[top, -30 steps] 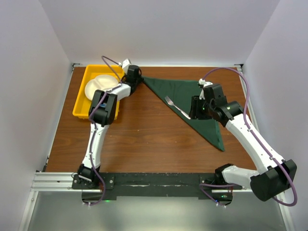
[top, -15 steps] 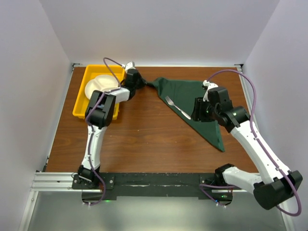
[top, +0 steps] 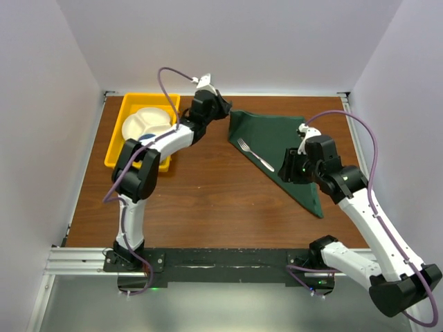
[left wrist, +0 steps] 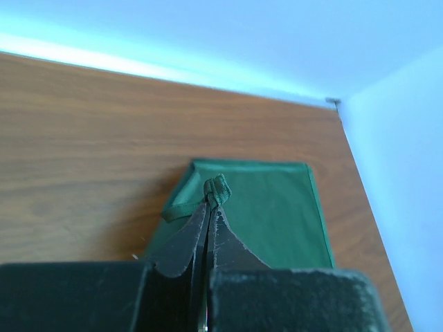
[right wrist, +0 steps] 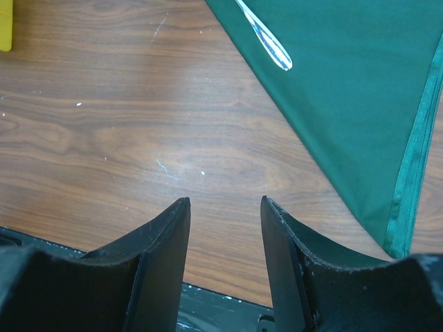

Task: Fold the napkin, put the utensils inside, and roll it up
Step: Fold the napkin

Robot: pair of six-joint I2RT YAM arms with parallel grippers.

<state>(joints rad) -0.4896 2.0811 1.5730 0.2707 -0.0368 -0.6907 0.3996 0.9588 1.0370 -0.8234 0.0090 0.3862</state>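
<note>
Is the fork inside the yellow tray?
No, the fork lies on the green napkin, well apart from the yellow tray.

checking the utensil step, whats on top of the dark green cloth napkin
One slim silver metal fork lies on the dark green cloth napkin. The left gripper pinches one raised corner of the cloth. No second utensil shows; anything beneath the cloth is hidden.
</note>
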